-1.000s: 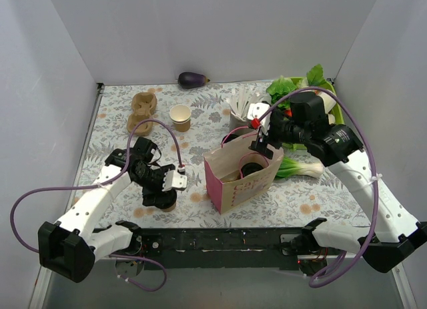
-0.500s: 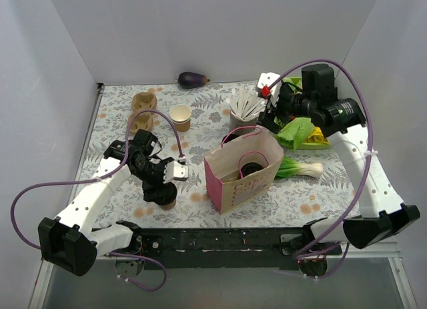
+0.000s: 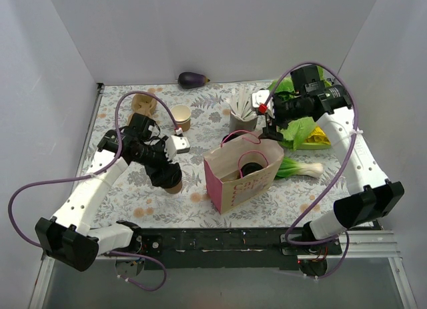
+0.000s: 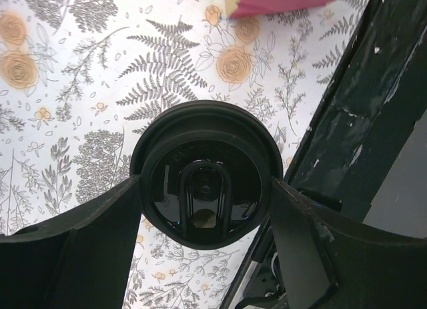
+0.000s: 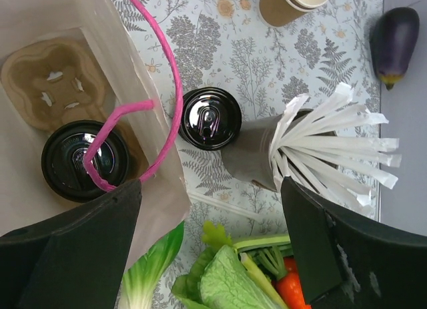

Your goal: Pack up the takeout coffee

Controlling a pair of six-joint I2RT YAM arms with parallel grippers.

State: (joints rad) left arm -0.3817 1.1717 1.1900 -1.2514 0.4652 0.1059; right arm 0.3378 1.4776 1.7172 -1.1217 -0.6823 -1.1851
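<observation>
Gripping from both sides, the left gripper has its jaws pressed against the small kraft-brown paper cup with a round black plastic lid. The cup sits centred between them, upright, left of the tan-and-pink paper bag and nearer the near edge of the floral-print counter. Its glossy lid shows a raised sip tab; only a sliver of brown wall shows. The right gripper hangs with jaws wide apart just behind and above the paper bag.
</observation>
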